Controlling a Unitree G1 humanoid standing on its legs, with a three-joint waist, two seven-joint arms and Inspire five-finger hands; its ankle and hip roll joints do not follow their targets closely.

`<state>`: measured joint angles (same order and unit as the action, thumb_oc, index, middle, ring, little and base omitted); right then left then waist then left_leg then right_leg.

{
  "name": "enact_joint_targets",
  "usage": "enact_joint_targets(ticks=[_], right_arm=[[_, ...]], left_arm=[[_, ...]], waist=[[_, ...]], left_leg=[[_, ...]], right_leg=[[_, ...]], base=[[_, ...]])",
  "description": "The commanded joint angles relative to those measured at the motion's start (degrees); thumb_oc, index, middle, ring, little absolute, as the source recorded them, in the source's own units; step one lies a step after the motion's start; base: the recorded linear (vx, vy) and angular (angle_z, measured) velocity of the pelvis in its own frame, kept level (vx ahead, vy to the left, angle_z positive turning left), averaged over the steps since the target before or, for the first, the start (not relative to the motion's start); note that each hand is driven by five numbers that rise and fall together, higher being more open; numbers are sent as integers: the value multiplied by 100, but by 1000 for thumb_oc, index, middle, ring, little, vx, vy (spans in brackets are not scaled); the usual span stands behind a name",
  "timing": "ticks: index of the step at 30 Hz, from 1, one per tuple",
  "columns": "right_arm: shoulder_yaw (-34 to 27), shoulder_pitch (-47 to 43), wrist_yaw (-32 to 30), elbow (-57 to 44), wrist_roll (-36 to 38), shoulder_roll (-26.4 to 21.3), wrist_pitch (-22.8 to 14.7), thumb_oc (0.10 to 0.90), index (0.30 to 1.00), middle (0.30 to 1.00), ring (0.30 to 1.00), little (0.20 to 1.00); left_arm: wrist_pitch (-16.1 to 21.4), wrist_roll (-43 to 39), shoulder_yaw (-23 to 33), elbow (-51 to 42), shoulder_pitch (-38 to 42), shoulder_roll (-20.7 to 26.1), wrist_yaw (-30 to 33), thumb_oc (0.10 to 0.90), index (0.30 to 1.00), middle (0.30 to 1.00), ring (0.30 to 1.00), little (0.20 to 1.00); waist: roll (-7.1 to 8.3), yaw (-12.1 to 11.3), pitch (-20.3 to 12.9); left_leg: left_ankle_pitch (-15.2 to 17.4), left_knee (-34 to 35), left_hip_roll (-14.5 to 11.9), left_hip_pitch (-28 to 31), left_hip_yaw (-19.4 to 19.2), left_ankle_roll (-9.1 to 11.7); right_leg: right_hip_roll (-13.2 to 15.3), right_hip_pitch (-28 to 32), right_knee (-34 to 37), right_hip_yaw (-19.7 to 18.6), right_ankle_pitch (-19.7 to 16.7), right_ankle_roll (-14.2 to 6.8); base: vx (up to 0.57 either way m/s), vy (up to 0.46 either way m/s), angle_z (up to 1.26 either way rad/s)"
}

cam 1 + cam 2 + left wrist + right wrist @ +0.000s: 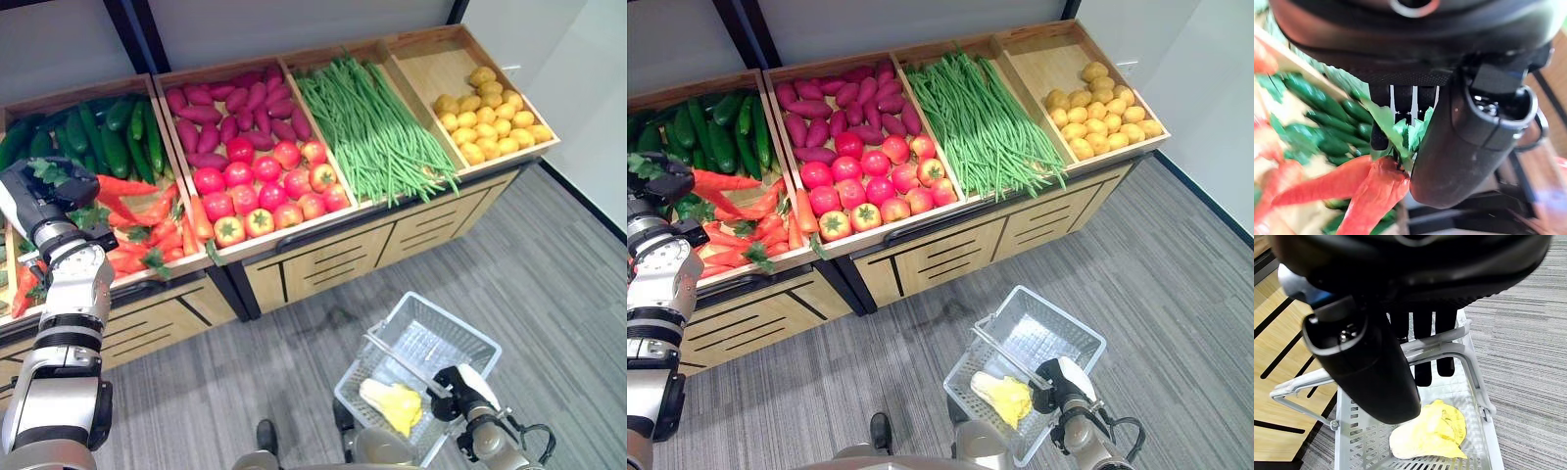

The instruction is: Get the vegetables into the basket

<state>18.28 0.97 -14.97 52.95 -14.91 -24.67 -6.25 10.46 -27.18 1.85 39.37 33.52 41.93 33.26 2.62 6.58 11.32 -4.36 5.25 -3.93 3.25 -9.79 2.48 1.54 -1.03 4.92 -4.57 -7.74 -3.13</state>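
My left hand point(47, 192) hovers over the carrot crate point(147, 257) at the left of the stand. It is shut on the green leaves of two orange-red carrots point(1371, 188), which stick out from the hand towards the right point(132, 186). My right hand point(458, 394) is low at the front right, its fingers curled round the grey handle point(1442, 348) of the light grey plastic basket point(472, 339). The basket hangs just above the floor with a pale yellow leafy vegetable point(1432, 431) lying in it.
The wooden stand holds crates of cucumbers point(110, 132), purple sweet potatoes point(230, 108), tomatoes point(265, 188), green beans point(377, 127) and yellow potatoes point(490, 117). Slatted drawer fronts point(323, 262) face the grey floor point(549, 284).
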Motion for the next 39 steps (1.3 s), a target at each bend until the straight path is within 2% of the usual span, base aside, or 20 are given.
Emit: enact_joint_targets(ticks=[1,3,4,14,25,31,37,39], right_arm=[[-54,20,-211,-88,-9,-267,-201,400,300,300,300,300],[-138,126,-186,-93,-7,-246,-153,400,300,300,300,300],[-202,183,-156,-85,12,-224,-138,400,300,300,300,300],[-352,385,-79,-123,9,-181,-125,400,300,300,300,300],[-455,565,12,-66,-22,-145,-171,400,300,300,300,300],[-484,518,34,104,-19,-131,-179,400,300,300,300,300],[-668,460,3,49,34,-178,-161,400,300,300,300,300],[-742,522,8,26,26,-176,-142,400,300,300,300,300]], left_arm=[[904,-121,-102,-514,475,251,18,400,300,300,300,300],[1118,-459,-10,-1227,239,-76,-55,400,300,300,300,300],[1282,-860,-22,-1720,-16,-382,-301,400,300,300,300,300],[1367,-1241,-141,-2919,-854,-928,-923,400,300,300,300,300],[1404,-1452,-174,-3775,-1492,-1205,-1424,400,300,300,300,300],[1380,-1420,-172,-3944,-1734,-1244,-1597,400,300,300,300,300],[1374,-1322,-327,-4242,-1765,-1299,-1789,400,300,300,300,300],[1395,-1318,-391,-4298,-1709,-1320,-1818,400,300,300,300,300]], waist=[[128,-54,-544],[125,-71,-560],[123,-79,-574],[113,-100,-587],[88,-115,-600],[93,-140,-605],[183,-86,-467],[209,15,-442]], left_leg=[[604,-25,-34,431,77,85],[613,-25,-23,458,108,70],[612,-25,-12,471,120,60],[586,-25,-3,454,142,41],[562,-25,-12,489,120,32],[569,-25,25,543,24,-16],[756,-402,237,369,-161,-183],[796,-410,367,321,-266,-258]], right_leg=[[794,18,-210,-67,336,-713],[802,59,-200,-73,346,-704],[803,82,-194,-81,347,-693],[800,92,-169,-75,339,-667],[760,118,-157,-132,336,-638],[754,94,-206,-200,329,-647],[892,-185,-481,-478,166,-830],[980,-340,-488,-654,-142,-970]], base=[[0,0,0],[0,-15,-4],[0,0,0],[0,0,0],[0,0,0],[-10,20,-6],[-71,148,-29],[-91,167,-17]])
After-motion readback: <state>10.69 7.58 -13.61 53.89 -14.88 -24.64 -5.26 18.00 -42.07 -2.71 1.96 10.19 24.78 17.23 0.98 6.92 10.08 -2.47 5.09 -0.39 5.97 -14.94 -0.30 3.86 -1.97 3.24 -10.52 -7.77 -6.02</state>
